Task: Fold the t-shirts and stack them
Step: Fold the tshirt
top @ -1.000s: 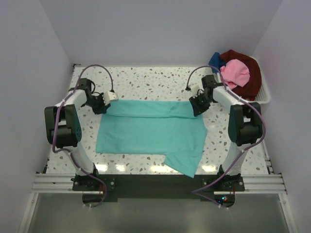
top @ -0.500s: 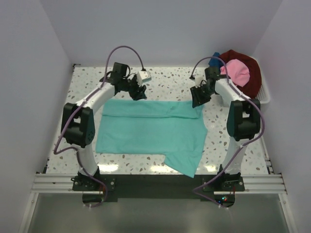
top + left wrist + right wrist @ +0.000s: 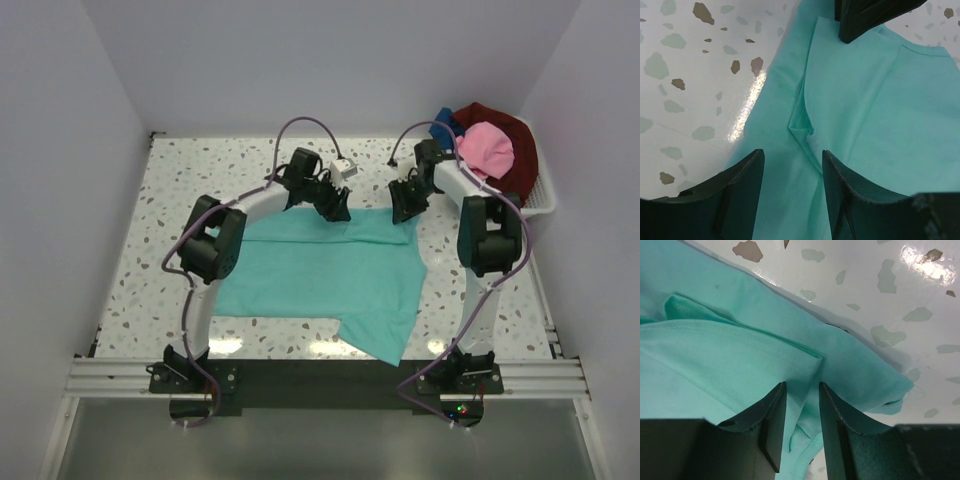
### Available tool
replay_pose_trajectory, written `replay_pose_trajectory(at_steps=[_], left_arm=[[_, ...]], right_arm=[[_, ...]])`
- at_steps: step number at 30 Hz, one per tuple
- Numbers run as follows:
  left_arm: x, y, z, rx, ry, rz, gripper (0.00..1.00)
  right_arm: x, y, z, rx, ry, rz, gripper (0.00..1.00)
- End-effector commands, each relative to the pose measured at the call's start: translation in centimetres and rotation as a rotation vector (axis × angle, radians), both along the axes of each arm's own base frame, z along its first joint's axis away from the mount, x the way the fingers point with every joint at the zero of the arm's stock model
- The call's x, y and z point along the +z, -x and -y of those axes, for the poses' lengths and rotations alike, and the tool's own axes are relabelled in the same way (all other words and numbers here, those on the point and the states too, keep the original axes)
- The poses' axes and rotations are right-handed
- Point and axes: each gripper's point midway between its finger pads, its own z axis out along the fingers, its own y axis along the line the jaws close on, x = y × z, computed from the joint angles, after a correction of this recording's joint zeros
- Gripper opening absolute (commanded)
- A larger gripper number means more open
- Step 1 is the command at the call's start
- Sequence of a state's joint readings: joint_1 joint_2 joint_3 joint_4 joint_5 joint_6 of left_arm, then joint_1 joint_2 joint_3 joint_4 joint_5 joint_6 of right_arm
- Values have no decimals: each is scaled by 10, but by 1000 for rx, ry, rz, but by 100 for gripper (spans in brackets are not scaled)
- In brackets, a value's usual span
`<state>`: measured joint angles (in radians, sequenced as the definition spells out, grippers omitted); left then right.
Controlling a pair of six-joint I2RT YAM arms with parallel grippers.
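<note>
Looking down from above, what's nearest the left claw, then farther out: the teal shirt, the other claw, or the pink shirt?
1. teal shirt, right under the left gripper.
2. right gripper, just to its right.
3. pink shirt, far right, in the basket.

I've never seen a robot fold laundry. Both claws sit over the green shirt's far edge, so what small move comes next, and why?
Probably lower both and close on the far edge of the teal t-shirt, ready to fold it toward the near side. The left gripper and right gripper hover just above that edge with jaws apart, holding nothing, and the shirt lies only partly folded.
</note>
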<state>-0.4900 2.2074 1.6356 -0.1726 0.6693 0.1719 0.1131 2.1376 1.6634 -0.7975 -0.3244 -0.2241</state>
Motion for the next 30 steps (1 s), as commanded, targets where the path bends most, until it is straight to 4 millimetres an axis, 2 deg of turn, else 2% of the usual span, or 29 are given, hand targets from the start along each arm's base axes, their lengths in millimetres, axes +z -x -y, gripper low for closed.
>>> replay_pose_trajectory(at_steps=[1, 6, 8, 10, 12, 13, 15, 16, 17, 22, 23, 28, 30], left_arm=[[31, -12, 28, -5, 89, 56, 55], [14, -3, 45, -32, 73, 30, 56], [10, 0, 49, -40, 66, 26, 56], [8, 0, 52, -43, 61, 22, 54], [0, 1, 51, -43, 48, -2, 48], [0, 0, 52, -41, 48, -2, 45], [-4, 2, 52, -42, 38, -18, 35], [-3, 1, 51, -46, 40, -17, 32], [0, 3, 52, -51, 44, -13, 25], [12, 8, 49, -70, 61, 26, 6], [25, 7, 50, -75, 80, 58, 1], [40, 19, 47, -106, 110, 82, 0], [39, 26, 46, -122, 117, 67, 0]], right_arm=[[13, -13, -4, -10, -21, 40, 36], [19, -11, -8, 2, -44, 45, 36], [20, -10, -9, 10, -50, 44, 33], [21, -9, -9, 14, -53, 43, 27], [24, -8, -9, 20, -54, 45, 20], [25, -8, -9, 26, -54, 47, 13], [28, -6, -9, 33, -57, 48, 7], [28, -4, -9, 36, -57, 43, 0], [29, -3, -10, 39, -58, 43, 0], [40, 6, -10, 66, -69, 62, 0], [39, 12, -11, 76, -71, 54, 0], [49, 33, -12, 147, -95, 65, 0], [49, 38, -12, 166, -93, 62, 0]])
